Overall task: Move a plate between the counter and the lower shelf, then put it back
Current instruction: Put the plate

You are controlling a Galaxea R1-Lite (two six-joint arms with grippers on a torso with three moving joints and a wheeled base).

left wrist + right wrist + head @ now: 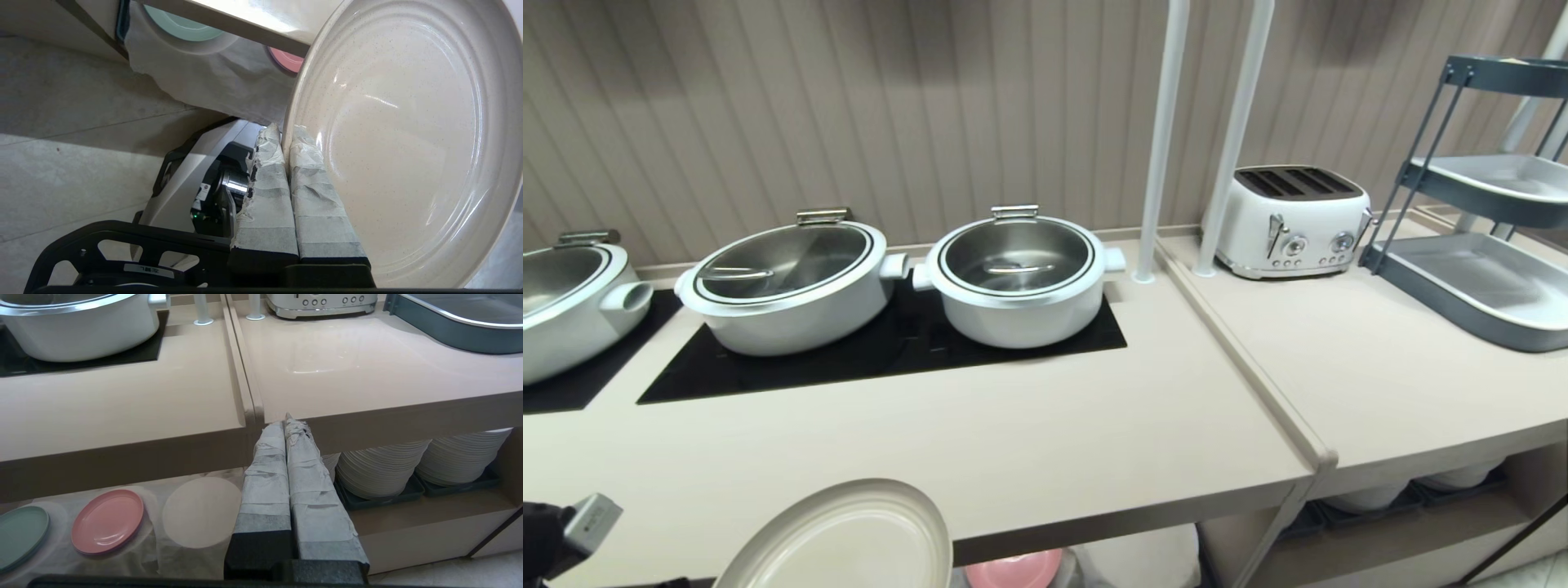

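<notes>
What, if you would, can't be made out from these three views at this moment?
- Head view: the plate is cut off by the bottom edge; the left gripper pinching its rim falls outside.
- Head view: the lower shelf lies partly hidden under the counter.
- Right wrist view: the mint-green plate is cut by the edge.

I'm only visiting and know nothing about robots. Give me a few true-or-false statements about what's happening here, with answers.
1. The left hand grips the cream plate by its rim. True.
2. The plate lies flat on the counter. False: it is held off the counter, at its front edge.
3. A pink plate sits on the lower shelf. True.
4. The right hand holds a pot lid. False: it is shut on nothing.
5. The toaster stands on the hob. False: it stands on the adjoining worktop.
</notes>
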